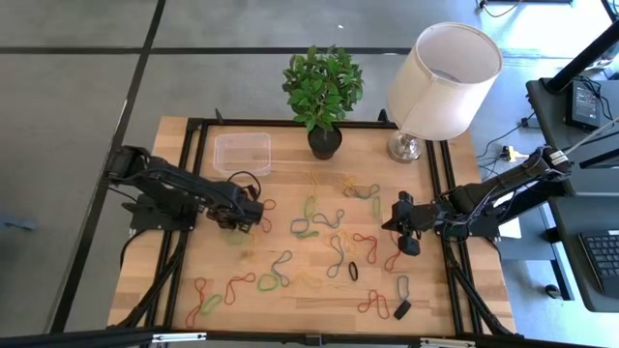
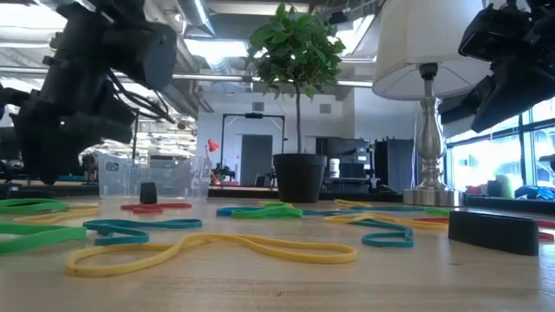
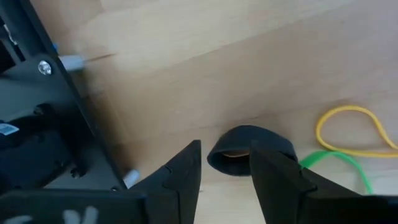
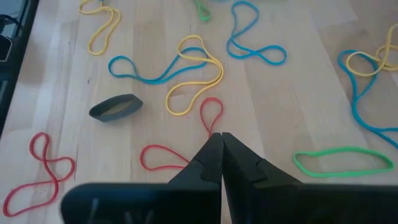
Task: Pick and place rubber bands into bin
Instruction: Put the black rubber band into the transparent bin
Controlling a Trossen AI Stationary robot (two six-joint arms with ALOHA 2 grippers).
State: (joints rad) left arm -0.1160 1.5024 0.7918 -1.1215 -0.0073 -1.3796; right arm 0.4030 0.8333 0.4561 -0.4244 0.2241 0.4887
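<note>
We judged that the task was only at its beginning. The bin [image 1: 242,153] stood at the far left part of the table [image 1: 455,300], and in the high view we could not see any band inside it. Nearly all the rubber bands [image 1: 334,242] lay spread over the middle and near part of the wood, in red, green, yellow, blue and black, many of them twisted.

The left gripper [image 1: 248,215] was low over the table, just on the near side of the bin. In the left wrist view its fingers [image 3: 181,177] stood apart, with a wide dark band [image 3: 249,149] lying on the wood just beyond them and not clamped. A yellow and a green band lay beside it. So we judged that this band was about to be picked, or was just let go; we could not tell which.

The right gripper [image 1: 405,228] hung over the right side of the table with its fingers pressed together and nothing between them.

At the far edge stood a plant pot [image 1: 325,141] and a lamp [image 1: 440,82], both beside the bin but not in the way to it. A small black block [image 1: 401,309] lay near the front right. The overlapping bands could make it hard to take only one.
</note>
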